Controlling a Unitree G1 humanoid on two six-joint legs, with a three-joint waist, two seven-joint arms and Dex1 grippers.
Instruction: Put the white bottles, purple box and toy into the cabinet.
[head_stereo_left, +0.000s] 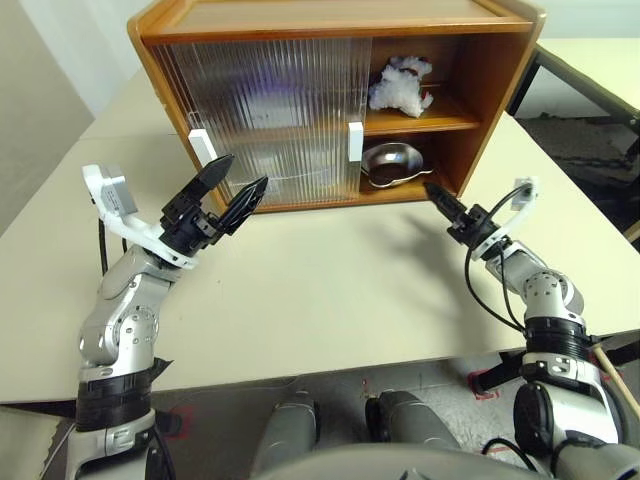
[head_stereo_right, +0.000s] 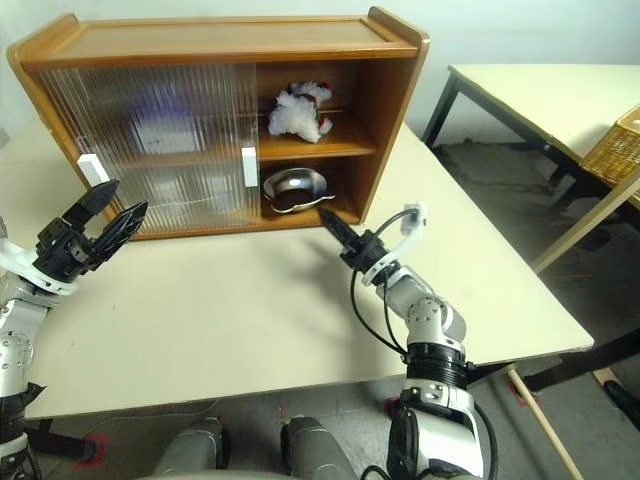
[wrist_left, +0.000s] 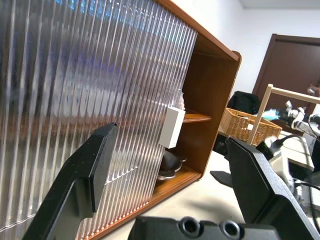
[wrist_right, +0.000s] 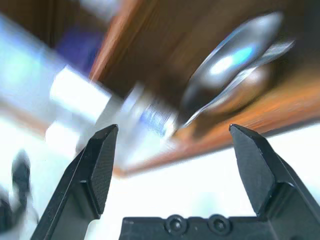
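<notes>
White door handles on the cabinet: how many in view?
2. One white handle on the left sliding door's left edge, the other at the doors' right edge, beside the open compartment with the toy and bowl.

A pale cream table (head_stereo_left: 330, 300) carries a wooden cabinet (head_stereo_left: 300, 20) standing at its far side. Inside the cabinet's open right-hand bay, an inner shelf (head_stereo_left: 425, 122) bears a fluffy white toy (head_stereo_left: 400, 85); on the cabinet floor beneath it lies a round steel bowl (head_stereo_left: 390, 160). Two ribbed translucent doors (head_stereo_left: 270, 110) with white block handles (head_stereo_left: 355, 141) cover the remaining bays.
</notes>
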